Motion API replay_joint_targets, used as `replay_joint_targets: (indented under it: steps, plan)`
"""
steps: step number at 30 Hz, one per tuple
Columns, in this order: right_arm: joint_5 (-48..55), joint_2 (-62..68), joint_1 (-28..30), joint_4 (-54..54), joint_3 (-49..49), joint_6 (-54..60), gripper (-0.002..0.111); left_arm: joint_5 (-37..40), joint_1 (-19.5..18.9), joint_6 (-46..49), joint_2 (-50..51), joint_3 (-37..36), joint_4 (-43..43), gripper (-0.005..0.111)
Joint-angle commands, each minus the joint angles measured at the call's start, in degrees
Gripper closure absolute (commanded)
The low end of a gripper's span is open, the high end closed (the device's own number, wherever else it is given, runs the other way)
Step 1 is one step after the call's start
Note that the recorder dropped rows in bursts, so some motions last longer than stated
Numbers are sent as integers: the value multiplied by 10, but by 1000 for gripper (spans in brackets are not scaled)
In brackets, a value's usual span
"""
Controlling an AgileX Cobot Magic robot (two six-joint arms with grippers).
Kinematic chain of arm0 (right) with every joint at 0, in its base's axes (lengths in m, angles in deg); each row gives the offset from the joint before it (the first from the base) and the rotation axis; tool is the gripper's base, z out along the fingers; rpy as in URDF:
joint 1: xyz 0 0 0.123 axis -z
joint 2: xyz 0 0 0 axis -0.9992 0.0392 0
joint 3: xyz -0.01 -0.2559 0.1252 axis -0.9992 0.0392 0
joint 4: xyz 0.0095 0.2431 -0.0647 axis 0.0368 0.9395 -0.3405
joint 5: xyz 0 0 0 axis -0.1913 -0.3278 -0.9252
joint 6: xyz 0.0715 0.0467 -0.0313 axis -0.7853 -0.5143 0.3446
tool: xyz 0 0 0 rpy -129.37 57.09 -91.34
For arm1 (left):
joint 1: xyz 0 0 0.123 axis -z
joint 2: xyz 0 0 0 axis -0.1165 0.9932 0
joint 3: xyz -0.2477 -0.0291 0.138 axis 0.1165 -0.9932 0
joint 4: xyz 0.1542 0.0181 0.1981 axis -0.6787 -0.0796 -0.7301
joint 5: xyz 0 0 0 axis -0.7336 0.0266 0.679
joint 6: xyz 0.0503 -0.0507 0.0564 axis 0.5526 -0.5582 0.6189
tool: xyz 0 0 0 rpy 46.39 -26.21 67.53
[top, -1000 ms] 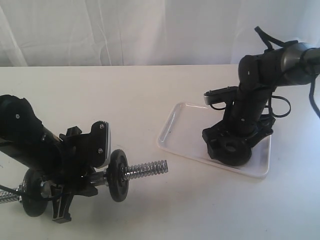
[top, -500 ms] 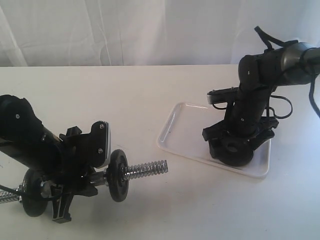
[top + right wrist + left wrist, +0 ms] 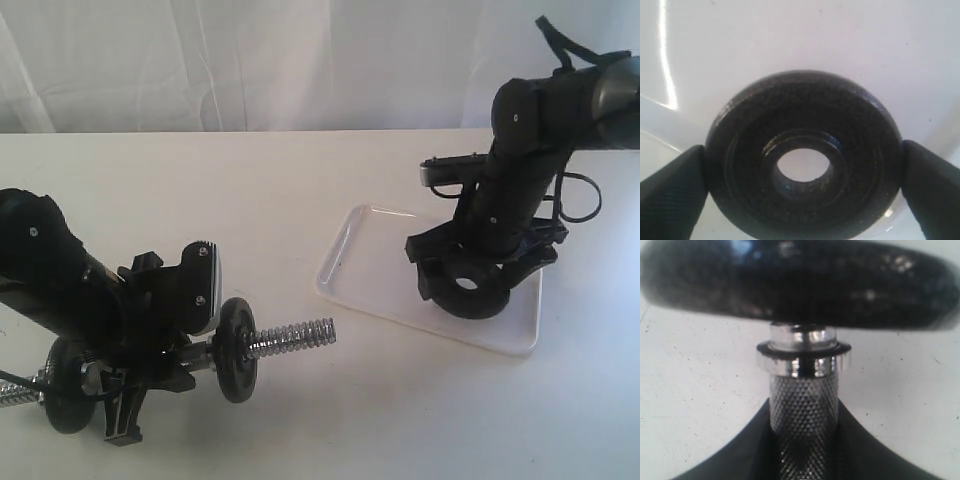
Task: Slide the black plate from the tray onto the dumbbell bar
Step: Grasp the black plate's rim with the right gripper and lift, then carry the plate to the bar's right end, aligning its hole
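My right gripper (image 3: 470,290) is shut on the black plate (image 3: 474,296), holding it by its rim just above the white tray (image 3: 370,270). The right wrist view shows that plate (image 3: 805,160) clamped between both fingers (image 3: 670,185), its centre hole open to the tray below. At the front left my left gripper (image 3: 150,345) is shut on the dumbbell bar (image 3: 290,340), whose threaded tip points right towards the tray. A black disc (image 3: 237,350) sits on the bar beside the gripper, another (image 3: 70,385) at the far end. The left wrist view shows the knurled bar (image 3: 802,410) between the jaws and a disc (image 3: 800,282).
The white table (image 3: 300,190) stretches between the bar's tip and the tray. A white curtain (image 3: 250,60) hangs behind. The right arm (image 3: 540,130) reaches in from the upper right, with cables looping beside it.
My right gripper has lifted the black plate off the tray floor and moved slightly up. The left arm and the bar have stayed still.
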Motion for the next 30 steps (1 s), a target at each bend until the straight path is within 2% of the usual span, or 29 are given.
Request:
replay_joint_targets:
  steps: [1,14,19,23,30]
  plan:
    - [-3,-36,0,15,-3,-2,108,-14,3,-2,-28,11,34,107]
    - [26,-127,0,190,-6,138,108,6,3,-4,-28,23,65,107]
    - [90,-159,0,249,-1,165,108,6,3,-4,-28,23,68,107]
    - [108,-184,0,365,47,267,108,6,3,-4,-28,23,80,107]
    - [110,-207,0,449,126,329,108,6,3,-2,-28,23,80,107]
